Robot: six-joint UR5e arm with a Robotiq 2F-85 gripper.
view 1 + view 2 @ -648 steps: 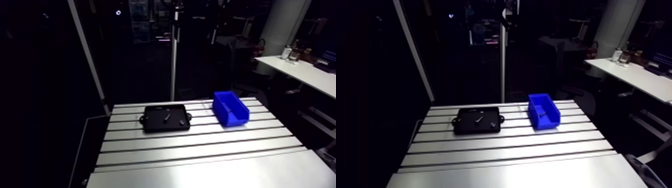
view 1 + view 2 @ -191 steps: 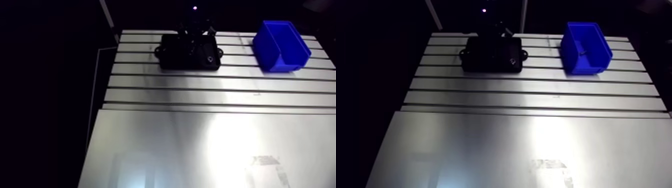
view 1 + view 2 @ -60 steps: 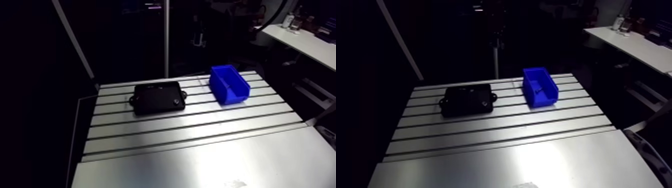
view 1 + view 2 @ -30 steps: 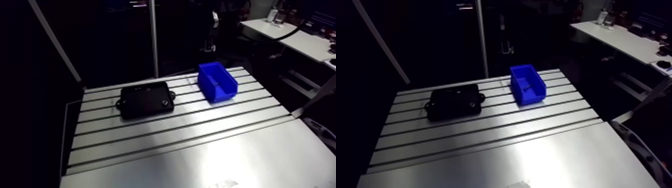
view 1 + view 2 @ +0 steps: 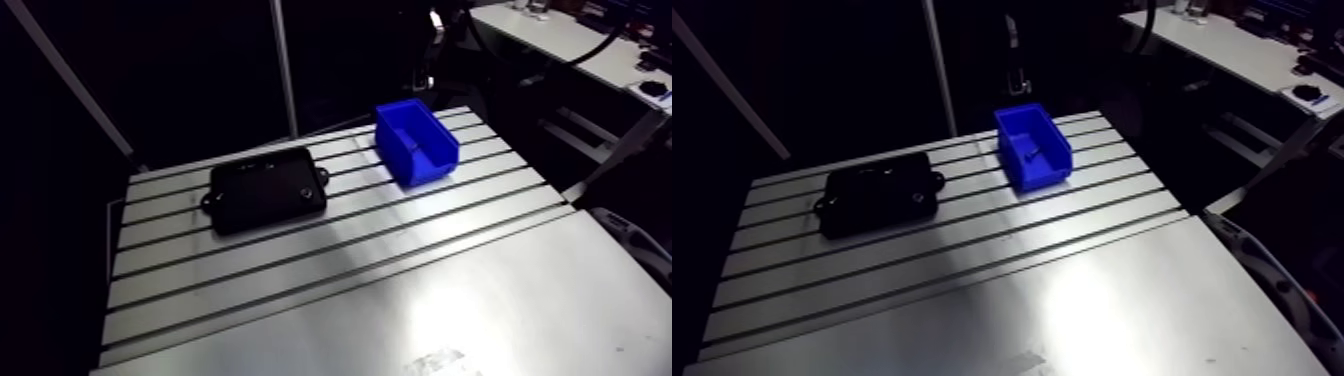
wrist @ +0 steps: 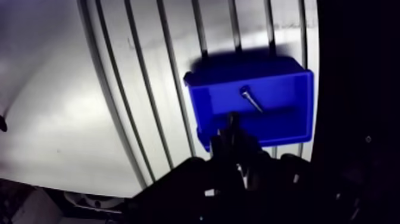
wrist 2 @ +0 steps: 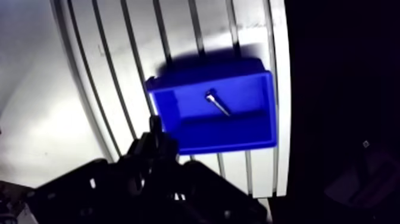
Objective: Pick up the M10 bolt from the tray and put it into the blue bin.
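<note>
In the wrist view my gripper is shut, with a slim dark bolt standing out from between its tips. It hangs above the blue bin, over the bin's wall nearest the fingers. Another bolt with a pale head lies loose on the bin's floor, ahead of the fingertips. In the arm view the blue bin stands at the table's far right. The black tray lies to its left with several small pale pieces in it.
The slotted aluminium table runs out towards the camera from the tray and bin as a smooth bright plate. Its far edge lies just behind the bin, and its right edge drops away close by.
The arm view has swung, so tray and bin sit further left in the picture; neither moved on the table. Earlier the gripper stood over the tray; now it is over the bin.
</note>
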